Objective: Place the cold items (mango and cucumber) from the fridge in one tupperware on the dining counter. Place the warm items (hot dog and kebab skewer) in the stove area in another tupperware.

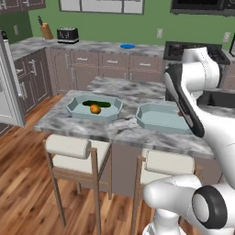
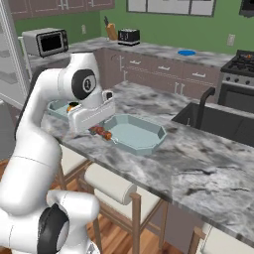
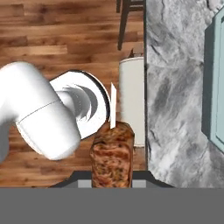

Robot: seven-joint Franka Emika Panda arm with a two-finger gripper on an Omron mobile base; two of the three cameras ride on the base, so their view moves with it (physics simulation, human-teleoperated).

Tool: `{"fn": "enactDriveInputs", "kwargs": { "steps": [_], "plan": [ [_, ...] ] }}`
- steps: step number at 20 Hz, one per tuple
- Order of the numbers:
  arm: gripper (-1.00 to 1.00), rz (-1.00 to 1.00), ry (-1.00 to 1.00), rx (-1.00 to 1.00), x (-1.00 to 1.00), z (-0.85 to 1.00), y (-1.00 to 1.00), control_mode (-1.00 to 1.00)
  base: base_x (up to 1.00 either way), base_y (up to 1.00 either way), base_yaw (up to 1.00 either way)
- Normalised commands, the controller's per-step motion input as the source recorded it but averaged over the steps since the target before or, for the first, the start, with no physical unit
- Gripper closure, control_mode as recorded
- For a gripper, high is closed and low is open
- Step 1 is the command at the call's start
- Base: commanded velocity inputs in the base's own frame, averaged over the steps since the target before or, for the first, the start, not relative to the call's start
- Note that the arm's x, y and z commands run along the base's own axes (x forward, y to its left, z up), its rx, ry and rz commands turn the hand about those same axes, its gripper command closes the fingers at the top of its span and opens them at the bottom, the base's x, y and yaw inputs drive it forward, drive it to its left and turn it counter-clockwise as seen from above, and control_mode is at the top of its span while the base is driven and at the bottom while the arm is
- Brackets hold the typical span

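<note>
Gripper clamping kebab skewer, beside tupperware

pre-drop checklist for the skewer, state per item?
1. Kebab skewer held in the gripper: ok.
2. Right tupperware bare for warm items: ok.
3. Mango and cucumber in the left tupperware: ok.
4. Skewer over the target tray: not ok, it hangs at the dining counter edge, above a stool.
5. Hot dog location: cannot tell.
</note>
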Motion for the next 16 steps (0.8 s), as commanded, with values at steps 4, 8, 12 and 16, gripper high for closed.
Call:
{"fn": "enactDriveInputs", "kwargs": {
  "steps": [4, 8, 12, 16],
  "plan": [
    [1.0, 0.08, 0.0, 0.02, 0.56, -0.27, -0.22, -1.0, 0.0, 0.0, 0.0],
    [1.0, 0.0, 0.0, 0.01, 0.66, -0.22, -0.08, -1.0, 0.0, 0.0, 0.0],
    [1.0, 0.0, 0.0, 0.0, 0.66, -0.3, -0.06, -1.0, 0.0, 0.0, 0.0],
    [1.0, 0.01, 0.0, 0.0, 0.6, -0.35, -0.06, -1.0, 0.0, 0.0, 0.0]
  ]
}}
